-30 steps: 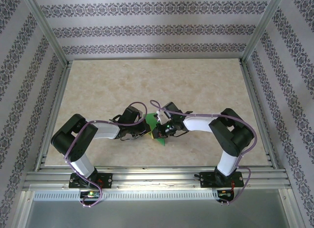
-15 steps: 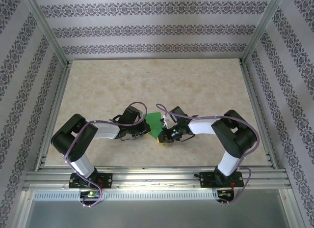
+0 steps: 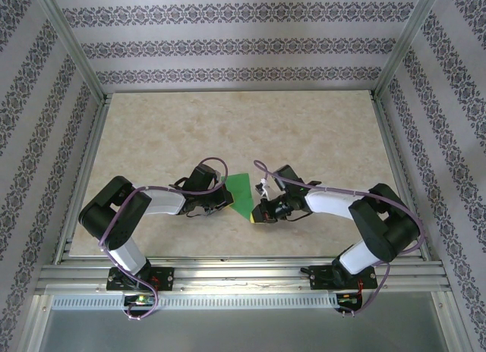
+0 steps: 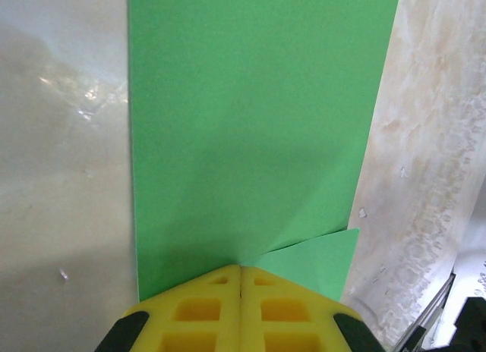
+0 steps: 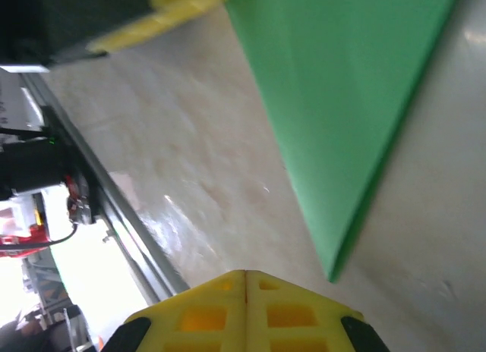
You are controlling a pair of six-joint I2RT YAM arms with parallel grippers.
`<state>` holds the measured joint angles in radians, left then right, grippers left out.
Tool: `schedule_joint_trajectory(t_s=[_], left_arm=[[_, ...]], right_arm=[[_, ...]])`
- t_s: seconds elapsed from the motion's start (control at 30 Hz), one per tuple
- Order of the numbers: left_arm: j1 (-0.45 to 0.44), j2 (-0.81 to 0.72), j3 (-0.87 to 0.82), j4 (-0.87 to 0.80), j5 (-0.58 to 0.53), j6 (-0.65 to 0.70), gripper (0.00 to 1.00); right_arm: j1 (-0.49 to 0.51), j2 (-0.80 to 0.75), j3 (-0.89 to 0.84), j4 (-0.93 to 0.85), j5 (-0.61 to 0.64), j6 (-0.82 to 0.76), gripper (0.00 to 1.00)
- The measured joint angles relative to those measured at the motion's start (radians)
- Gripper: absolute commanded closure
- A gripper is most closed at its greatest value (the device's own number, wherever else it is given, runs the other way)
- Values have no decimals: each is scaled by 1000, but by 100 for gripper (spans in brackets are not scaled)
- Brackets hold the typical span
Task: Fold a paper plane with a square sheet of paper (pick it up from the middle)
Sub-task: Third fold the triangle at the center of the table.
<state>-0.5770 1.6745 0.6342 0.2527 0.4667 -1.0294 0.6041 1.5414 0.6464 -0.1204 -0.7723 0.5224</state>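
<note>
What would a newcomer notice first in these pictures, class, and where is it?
The bright green sheet of paper, partly folded, sits near the front middle of the table, between both arms. The left hand is shut on its edge, yellow fingers together. The right hand, also shut, hovers just off the paper's pointed corner.

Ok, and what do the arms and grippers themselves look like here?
The left arm and right arm have white tubular links between bulky black joints, with a lilac cable looping along each. The left gripper and right gripper carry bright yellow fingers with moulded rectangular pockets on black mounts.
</note>
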Motion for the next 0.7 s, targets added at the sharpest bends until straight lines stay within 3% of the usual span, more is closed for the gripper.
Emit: schedule_joint_trajectory(t_s=[0.4, 0.47, 0.7], left_arm=[[0, -1, 6, -10, 0, 4, 99], [0, -4, 15, -30, 0, 9, 94], [-13, -78, 66, -164, -37, 43, 94]], right_arm=[[0, 164, 87, 11, 68, 22, 100], [0, 173, 87, 8, 72, 21, 100], [0, 173, 87, 8, 74, 22, 100]])
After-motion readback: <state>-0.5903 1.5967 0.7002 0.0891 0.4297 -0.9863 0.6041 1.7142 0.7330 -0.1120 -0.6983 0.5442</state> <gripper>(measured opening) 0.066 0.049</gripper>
